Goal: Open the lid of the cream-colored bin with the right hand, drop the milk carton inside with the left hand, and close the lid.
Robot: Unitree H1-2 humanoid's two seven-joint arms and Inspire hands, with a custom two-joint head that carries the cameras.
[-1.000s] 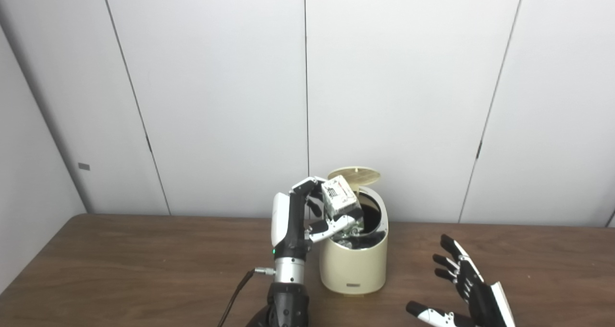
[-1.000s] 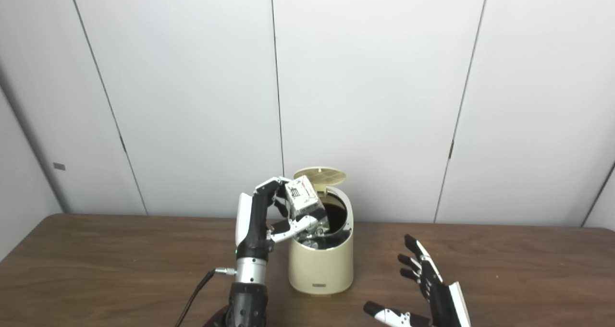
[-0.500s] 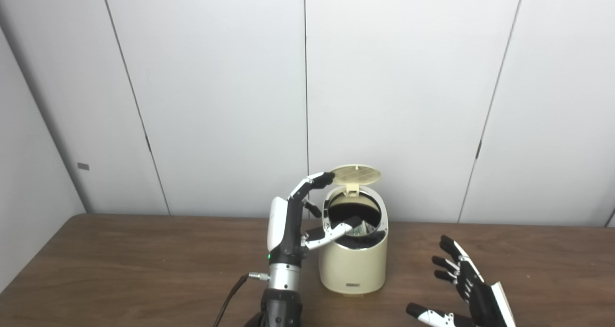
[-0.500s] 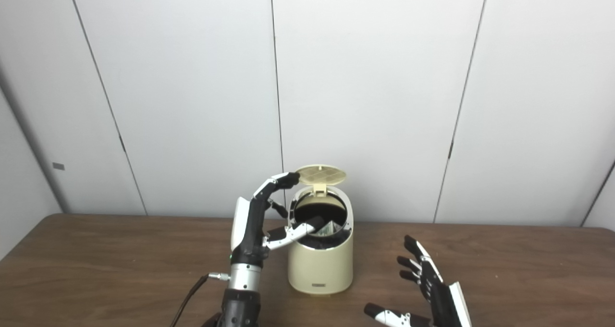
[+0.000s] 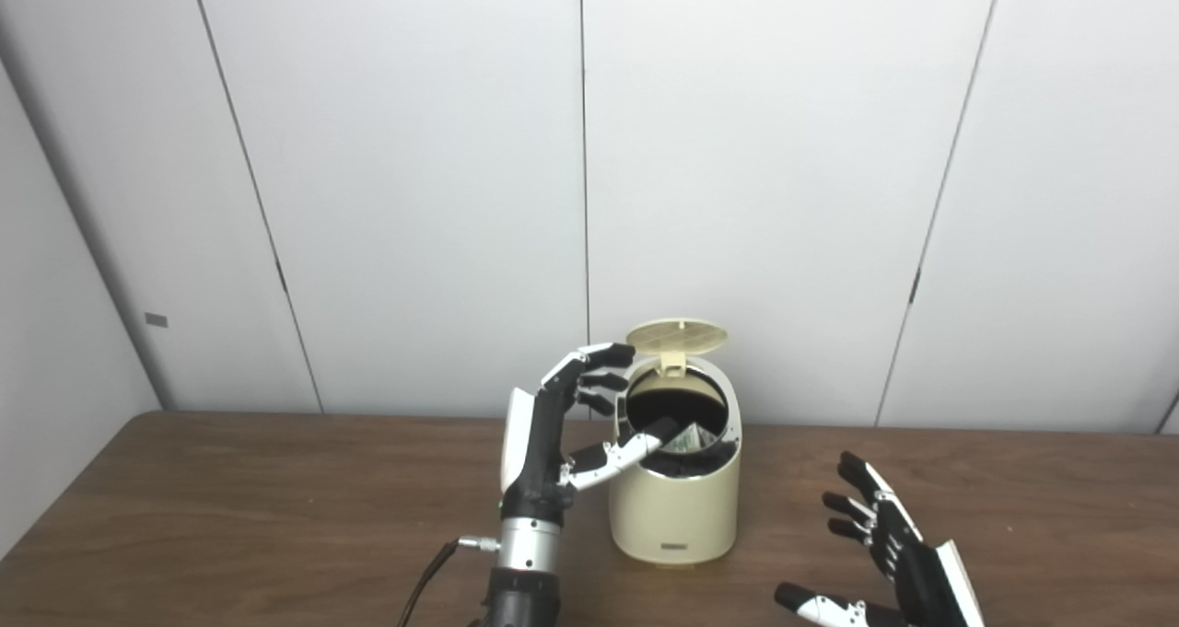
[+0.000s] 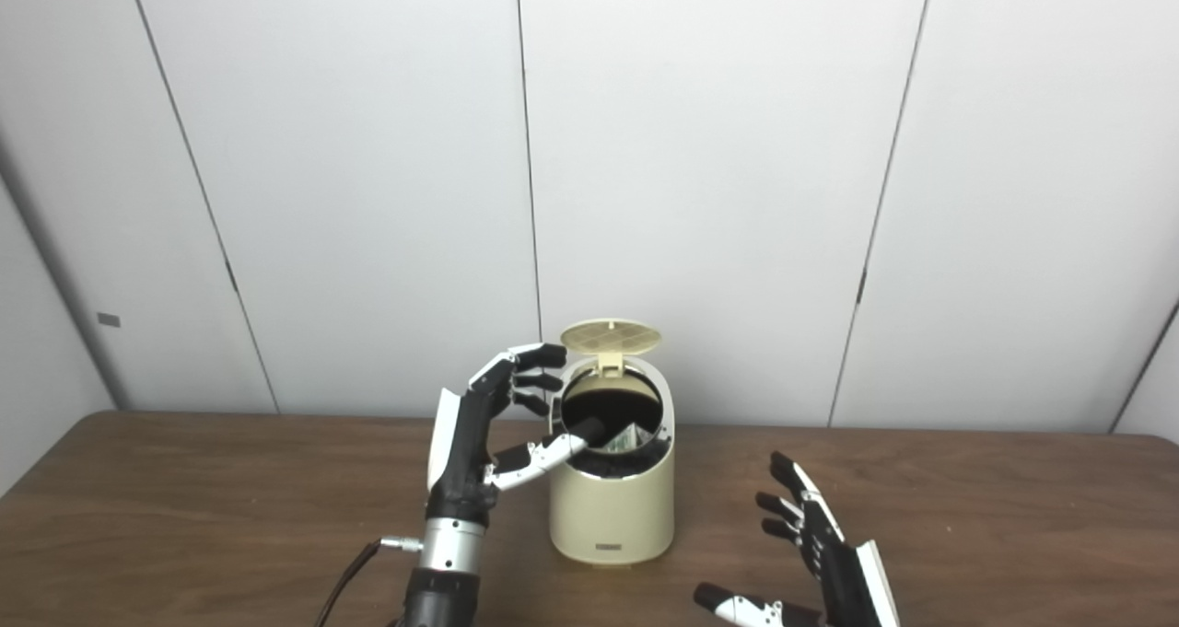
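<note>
lid (image 5: pixel 677 335) raised, left robot hand (image 5: pixel 562 424) spread beside bin (image 5: pixel 675 509)

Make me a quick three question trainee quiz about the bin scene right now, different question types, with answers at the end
1. True or false: the lid of the cream-colored bin is up.
2. Which hand is beside the bin's opening? A) left B) right
3. Fill in: the right hand is open, near the ____ edge of the table.

Key: 1 true, the lid stands raised. 2 A, the left hand, open. 3 front. The milk carton shows inside the bin.
</note>
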